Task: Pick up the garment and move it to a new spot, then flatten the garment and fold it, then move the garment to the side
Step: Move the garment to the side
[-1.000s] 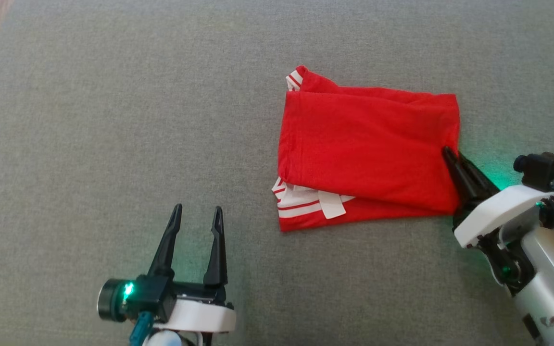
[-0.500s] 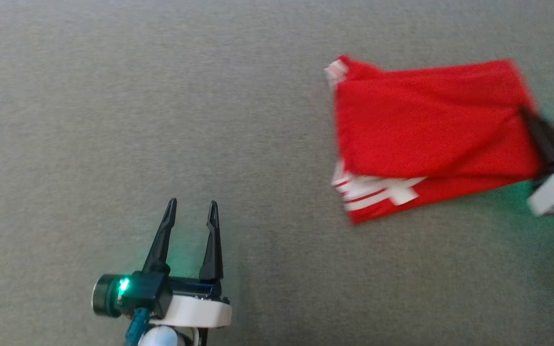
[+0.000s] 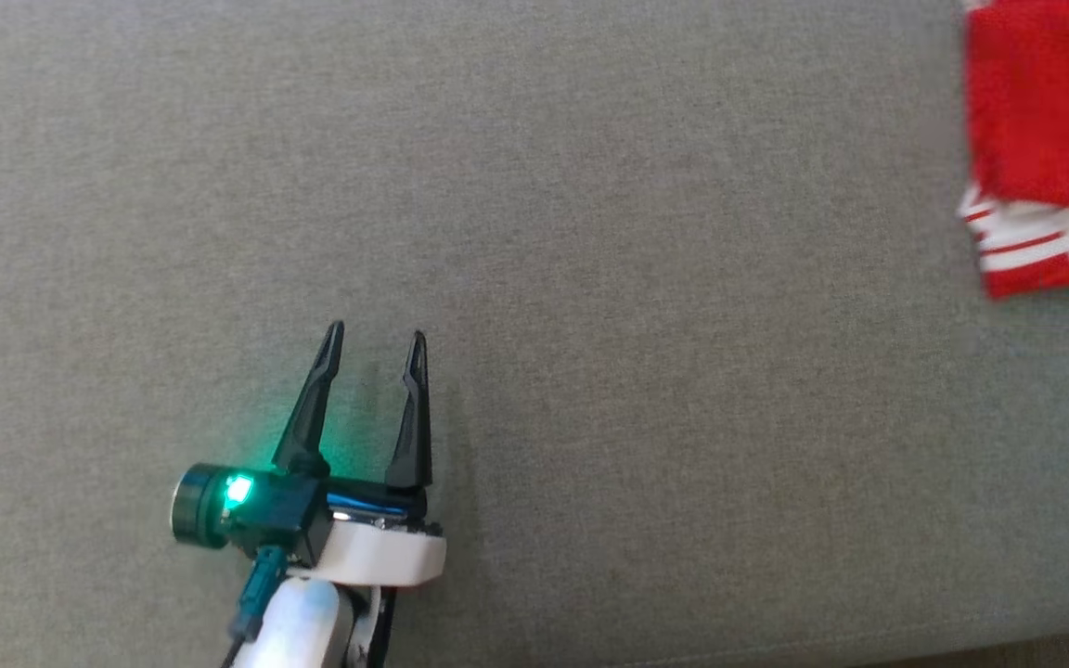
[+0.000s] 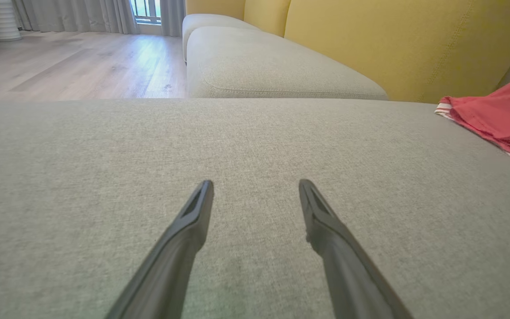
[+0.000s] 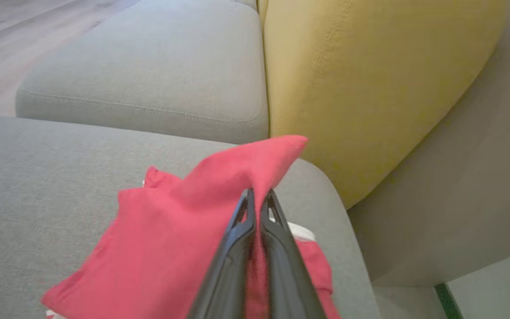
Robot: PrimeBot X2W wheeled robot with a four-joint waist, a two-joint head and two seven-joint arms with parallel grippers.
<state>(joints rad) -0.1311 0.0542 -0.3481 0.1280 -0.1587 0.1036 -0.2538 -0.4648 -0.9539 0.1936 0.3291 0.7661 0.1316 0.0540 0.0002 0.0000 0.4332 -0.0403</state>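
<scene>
We see a wide grey sofa seat [image 3: 590, 232]. A second grey seat cushion [image 4: 272, 66] lies next to it, with yellow back cushions [image 4: 392, 40] behind. Further away are a wooden floor [image 4: 73, 62] and grey curtains [image 4: 73, 15].

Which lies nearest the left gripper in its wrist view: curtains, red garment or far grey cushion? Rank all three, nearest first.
1. Red garment, at the right edge.
2. Far grey cushion, straight ahead.
3. Curtains, top left, farthest back.

- Folded red cotton garment [image 3: 1045, 111] lies on the broad grey fabric seat cushion [image 3: 590, 232], at its right end.
- Left gripper [image 3: 378, 330] sits over the cushion's near left.
- Yellow upholstered backrest [image 5: 370, 79] stands beyond the cushion's far right corner.
</scene>
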